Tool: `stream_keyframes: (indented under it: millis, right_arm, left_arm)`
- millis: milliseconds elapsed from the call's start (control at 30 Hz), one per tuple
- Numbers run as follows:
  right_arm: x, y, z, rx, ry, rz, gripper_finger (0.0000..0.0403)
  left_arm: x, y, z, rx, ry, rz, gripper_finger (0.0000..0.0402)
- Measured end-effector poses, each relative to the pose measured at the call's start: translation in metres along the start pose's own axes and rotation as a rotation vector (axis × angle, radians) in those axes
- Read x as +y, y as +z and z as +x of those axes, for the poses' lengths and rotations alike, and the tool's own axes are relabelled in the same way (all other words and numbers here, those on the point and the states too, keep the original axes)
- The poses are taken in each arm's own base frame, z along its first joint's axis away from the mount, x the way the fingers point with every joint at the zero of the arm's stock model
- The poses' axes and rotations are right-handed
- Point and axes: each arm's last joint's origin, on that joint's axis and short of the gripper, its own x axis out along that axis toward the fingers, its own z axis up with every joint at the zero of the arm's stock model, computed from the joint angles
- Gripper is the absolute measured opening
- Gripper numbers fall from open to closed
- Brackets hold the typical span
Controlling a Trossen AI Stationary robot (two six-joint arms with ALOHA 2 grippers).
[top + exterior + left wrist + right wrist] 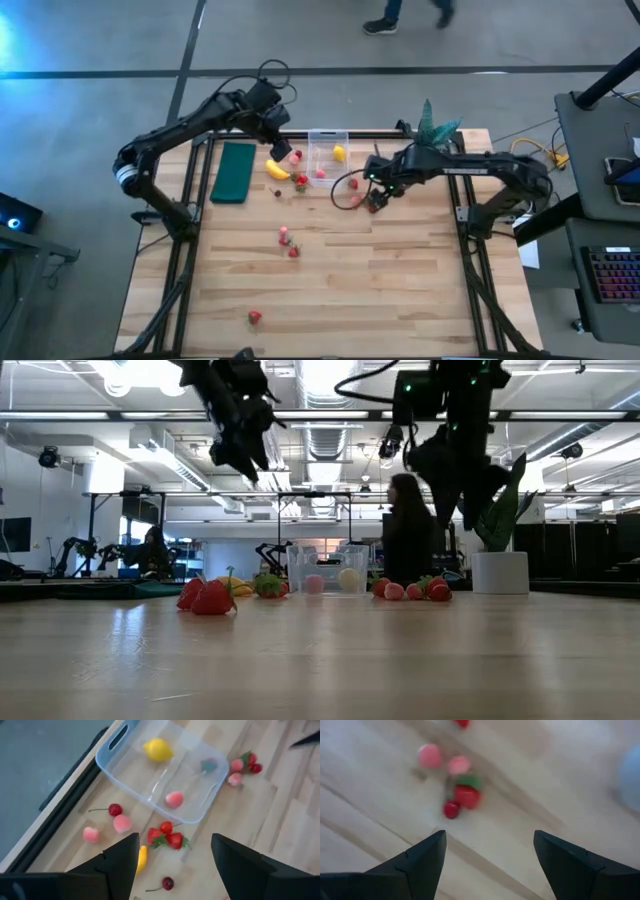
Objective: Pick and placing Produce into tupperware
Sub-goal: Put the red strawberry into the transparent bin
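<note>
Two dark jointed arms — black cables looping alongside.

Table [400, 290]; fruits [288, 240], tupperware [326, 150], perhaps pad [234, 172]

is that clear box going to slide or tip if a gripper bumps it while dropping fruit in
The tupperware looks thin-walled and holds only a lemon and one small fruit, so it is probably light and may slide on the smooth wooden table. Being low and wide, it seems unlikely to tip.

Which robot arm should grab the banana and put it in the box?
Probably the left. Its open pincer hovers right above the banana, next to the clear box. The right pincer, also open, sits farther off over the red fruits.
</note>
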Motion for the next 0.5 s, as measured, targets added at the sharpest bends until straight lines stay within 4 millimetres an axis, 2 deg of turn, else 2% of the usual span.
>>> stream_keyframes:
  millis: [133, 267, 500]
  right_arm:
    - [0.006, 0.004, 0.021, 0.009, 0.033, -0.014, 0.0291]
    - [0.007, 0.002, 0.036, 0.043, 0.01, -0.017, 0.0284]
    - [0.006, -0.002, 0.053, 0.037, 0.033, -0.016, 0.026]
  left_arm:
    - [-0.006, -0.002, -0.015, -0.043, -0.006, 0.004, 0.0233]
    - [-0.008, -0.003, -0.023, -0.063, -0.006, -0.012, 0.0233]
    - [-0.008, -0.003, -0.022, -0.062, -0.007, -0.012, 0.0233]
